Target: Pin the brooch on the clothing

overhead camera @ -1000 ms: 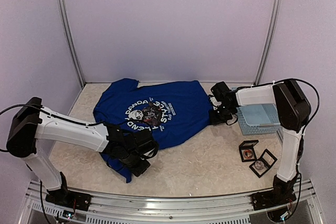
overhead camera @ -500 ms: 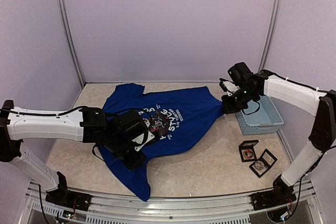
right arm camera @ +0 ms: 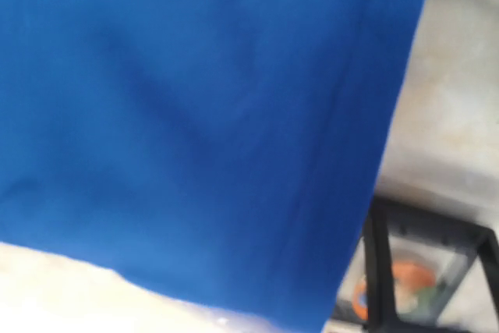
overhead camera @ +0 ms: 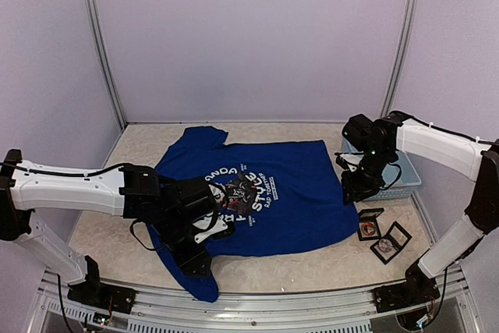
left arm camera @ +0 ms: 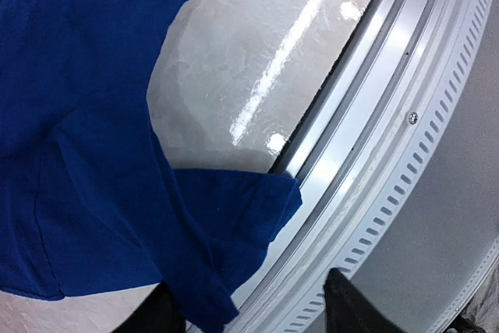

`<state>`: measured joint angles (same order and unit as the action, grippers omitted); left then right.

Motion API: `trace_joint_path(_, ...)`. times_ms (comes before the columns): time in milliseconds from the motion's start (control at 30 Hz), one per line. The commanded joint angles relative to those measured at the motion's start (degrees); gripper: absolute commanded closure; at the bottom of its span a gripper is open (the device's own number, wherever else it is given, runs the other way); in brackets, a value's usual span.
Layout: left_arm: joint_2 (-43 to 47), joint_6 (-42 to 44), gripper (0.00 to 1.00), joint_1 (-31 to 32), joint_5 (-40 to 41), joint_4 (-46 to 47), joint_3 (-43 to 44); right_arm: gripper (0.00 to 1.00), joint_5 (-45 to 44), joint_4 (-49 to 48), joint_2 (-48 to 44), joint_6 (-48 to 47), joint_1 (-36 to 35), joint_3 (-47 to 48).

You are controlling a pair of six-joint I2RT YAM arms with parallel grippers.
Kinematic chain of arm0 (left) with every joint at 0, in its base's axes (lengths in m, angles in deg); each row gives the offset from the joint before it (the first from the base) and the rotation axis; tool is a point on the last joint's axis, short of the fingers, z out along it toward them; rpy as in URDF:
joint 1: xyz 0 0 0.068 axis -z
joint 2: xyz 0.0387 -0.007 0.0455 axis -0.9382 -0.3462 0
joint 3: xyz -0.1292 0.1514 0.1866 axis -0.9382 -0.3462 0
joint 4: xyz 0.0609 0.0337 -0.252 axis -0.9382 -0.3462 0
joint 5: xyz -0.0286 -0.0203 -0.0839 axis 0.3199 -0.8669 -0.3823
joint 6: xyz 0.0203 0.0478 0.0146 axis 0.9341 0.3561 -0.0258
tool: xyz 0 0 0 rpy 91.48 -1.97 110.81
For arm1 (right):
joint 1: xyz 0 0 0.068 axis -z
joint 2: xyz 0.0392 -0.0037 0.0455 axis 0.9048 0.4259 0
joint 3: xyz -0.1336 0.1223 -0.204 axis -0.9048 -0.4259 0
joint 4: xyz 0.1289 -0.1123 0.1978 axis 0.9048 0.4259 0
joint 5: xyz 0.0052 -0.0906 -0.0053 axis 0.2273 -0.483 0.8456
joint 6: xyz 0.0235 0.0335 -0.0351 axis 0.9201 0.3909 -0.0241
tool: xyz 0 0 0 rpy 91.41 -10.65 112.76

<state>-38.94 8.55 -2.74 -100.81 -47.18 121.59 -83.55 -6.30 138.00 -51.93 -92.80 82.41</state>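
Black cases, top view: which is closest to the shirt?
The left case, right beside the T-shirt hem; the other case lies further right, toward the arms.

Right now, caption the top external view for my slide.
Left gripper and right gripper flank a blue panda-print T-shirt spread out; basket and two framed cases sit at right.

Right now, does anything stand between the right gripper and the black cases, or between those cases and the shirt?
Nothing visible does. The black cases lie on the table just right of the T-shirt, and the right gripper hangs at its hem beside them.
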Motion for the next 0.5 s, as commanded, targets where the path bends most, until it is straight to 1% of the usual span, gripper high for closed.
trace_joint_path(0, 1.78, 0.62, 0.32, 0.03, 1.94, 0.89, 1.97, 0.57, -2.05, 5.03, -4.31, 0.85, -0.73, 5.45)
trace_joint_path(33, 2.78, 0.52, 0.31, -0.75, 3.32, 2.0, 2.51, 0.56, -1.47, 2.95, -4.26, 0.61, -0.73, 7.07)
trace_joint_path(100, 3.96, -0.45, 0.32, -4.95, 3.59, 5.86, 2.83, 0.56, 0.89, -1.98, -2.75, -0.68, -0.73, 8.68)
trace_joint_path(200, 6.44, -4.78, 0.35, -15.22, -0.13, 13.76, 0.16, 0.58, 0.46, -10.06, 2.62, -2.06, -0.72, 10.63)
trace_joint_path(267, 8.48, -7.82, 0.36, -20.99, 0.44, 18.4, -2.61, 0.63, -2.6, -14.41, 7.83, -2.64, -0.69, 12.83)
trace_joint_path(367, 11.23, -11.65, 0.36, -25.75, 5.21, 22.62, -7.38, 0.72, -6.79, -19.42, 17.6, -4.01, -0.2, 17.59)
trace_joint_path(433, 13.38, -15.35, 0.41, -28.61, 8.67, 24.82, -11.6, 0.77, -7.68, -23.32, 22.71, -4.65, 0.47, 19.99)
trace_joint_path(467, 14.21, -17.43, 0.46, -30.01, 9.55, 25.91, -14.04, 0.79, -8.26, -25.21, 25.18, -4.66, 0.99, 21.08)
